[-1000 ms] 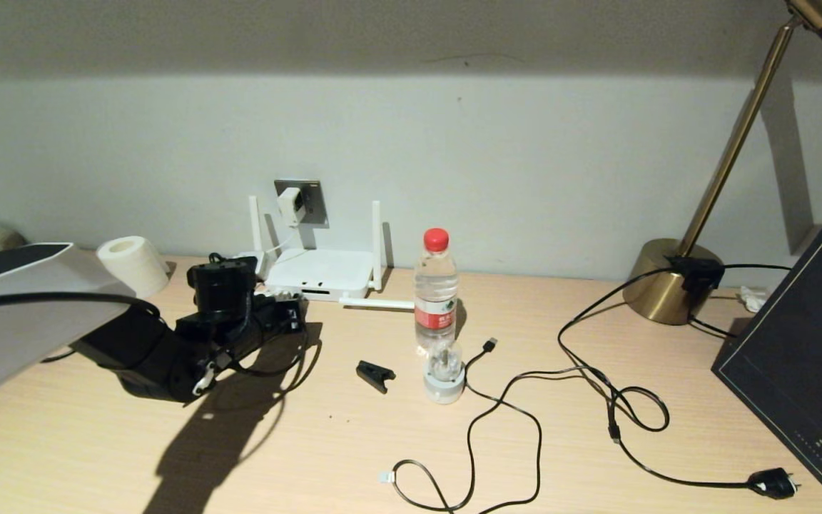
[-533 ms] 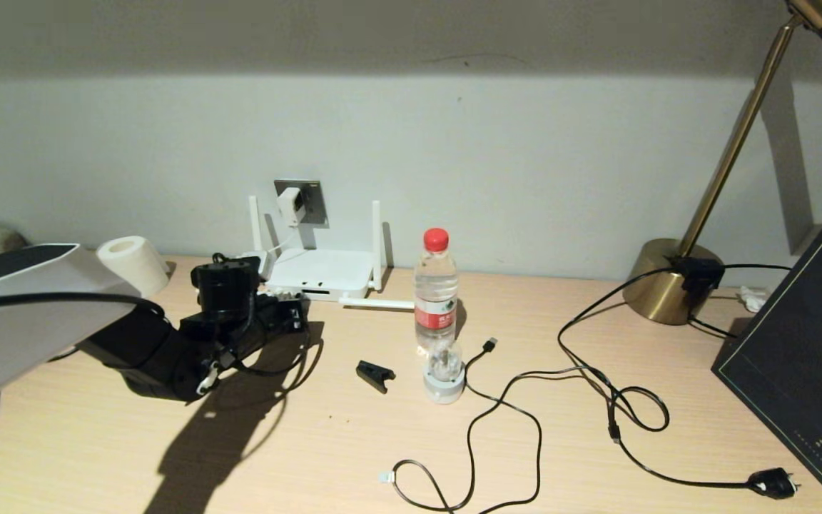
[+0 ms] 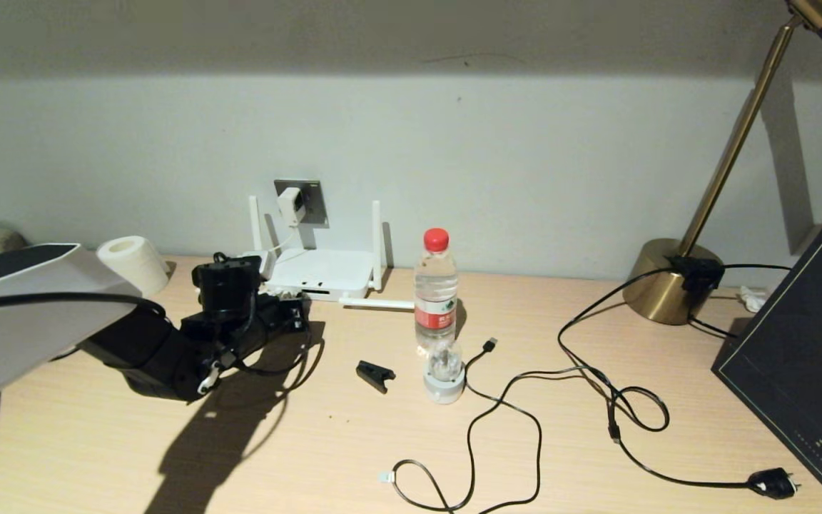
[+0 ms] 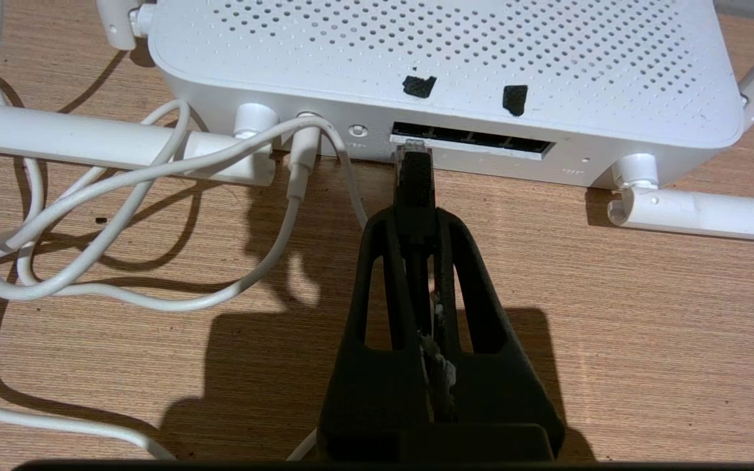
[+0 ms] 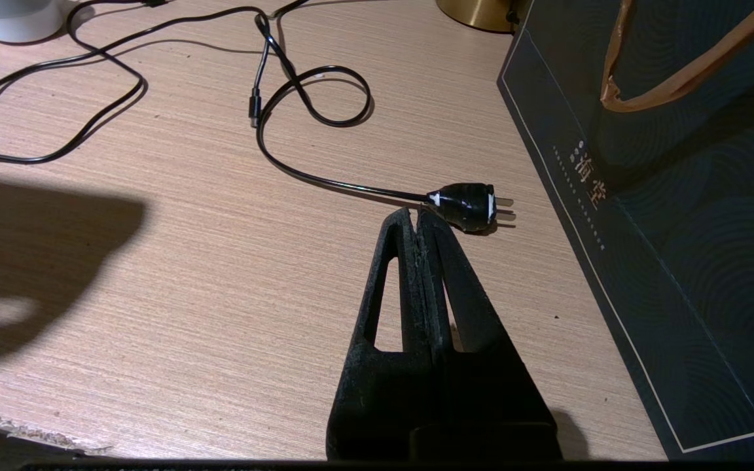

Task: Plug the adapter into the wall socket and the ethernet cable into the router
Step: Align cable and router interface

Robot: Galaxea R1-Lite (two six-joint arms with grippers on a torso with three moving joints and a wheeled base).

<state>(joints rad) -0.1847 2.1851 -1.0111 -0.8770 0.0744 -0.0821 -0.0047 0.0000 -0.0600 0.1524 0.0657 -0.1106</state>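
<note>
The ethernet cable [image 4: 415, 171], pinched by its black boot in the left gripper [image 4: 416, 216], meets the leftmost opening of the port row on the one white router [image 4: 442, 72], its clear plug at the mouth of that port; how deep it sits cannot be told. The router lies flat on the wooden counter [image 3: 311, 442] against a pale wall, with four antennas: two upright at the back, two lying on the counter. The single white adapter [image 3: 290, 205] sits in the one grey wall socket [image 3: 309, 202] above the router, its thin white cord [image 4: 122, 190] looping down to the router's edge. The right gripper [image 5: 418, 212], its fingers pressed together on nothing, hangs over the counter just beside one black mains plug [image 5: 465, 205] and near a dark gift bag [image 5: 678, 196]. Also on the counter: one water bottle [image 3: 435, 289] with a red cap, one paper roll [image 3: 133, 264], one small black clip [image 3: 374, 375], one brass lamp base [image 3: 668, 282].
</note>
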